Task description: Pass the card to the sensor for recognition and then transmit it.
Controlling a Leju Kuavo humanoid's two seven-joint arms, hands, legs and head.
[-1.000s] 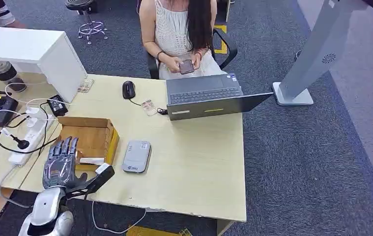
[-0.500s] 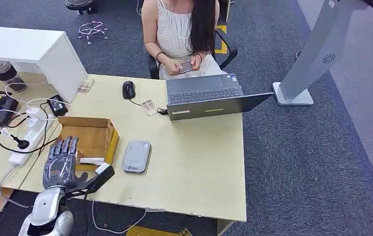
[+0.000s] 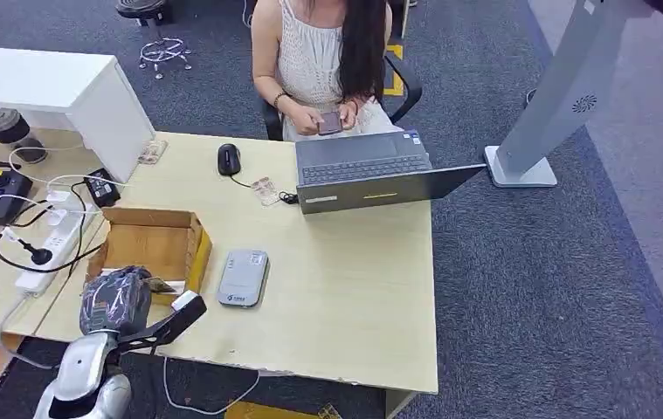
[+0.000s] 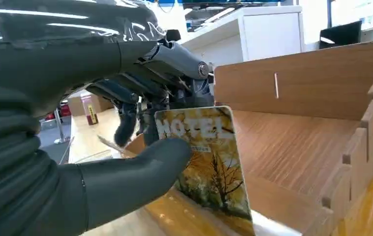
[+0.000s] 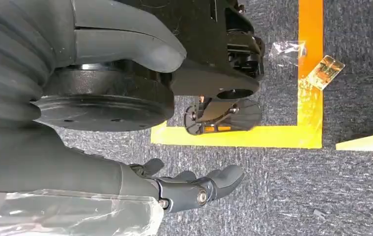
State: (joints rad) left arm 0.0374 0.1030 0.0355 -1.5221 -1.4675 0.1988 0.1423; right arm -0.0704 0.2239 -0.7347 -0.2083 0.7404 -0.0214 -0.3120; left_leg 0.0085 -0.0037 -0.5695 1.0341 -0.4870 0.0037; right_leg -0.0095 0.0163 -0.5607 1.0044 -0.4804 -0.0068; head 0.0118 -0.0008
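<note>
My left hand (image 3: pixel 116 299) sits at the near edge of the open cardboard box (image 3: pixel 157 244), fingers curled in. In the left wrist view the thumb (image 4: pixel 125 179) and the darker fingers pinch a yellow card (image 4: pixel 209 162) printed "HOTEL", standing on edge just inside the box (image 4: pixel 322 132). A sliver of the card (image 3: pixel 163 285) shows beside the hand from above. The grey card sensor (image 3: pixel 243 278) lies flat on the table just right of the box, apart from the hand. My right hand (image 5: pixel 194 189) hangs over the carpet, fingers loosely spread and holding nothing.
An open laptop (image 3: pixel 371 170), a mouse (image 3: pixel 229 159) and a small badge lie at the table's far side, where a person (image 3: pixel 328 52) sits with a phone. A power strip (image 3: pixel 52 240) with cables and a white cabinet (image 3: pixel 57 87) stand left. A grey stand (image 3: pixel 555 96) rises at right.
My left hand's fingers, stretched flat over the box's near edge before, have curled in and closed on the card. The sensor and box have not moved.
</note>
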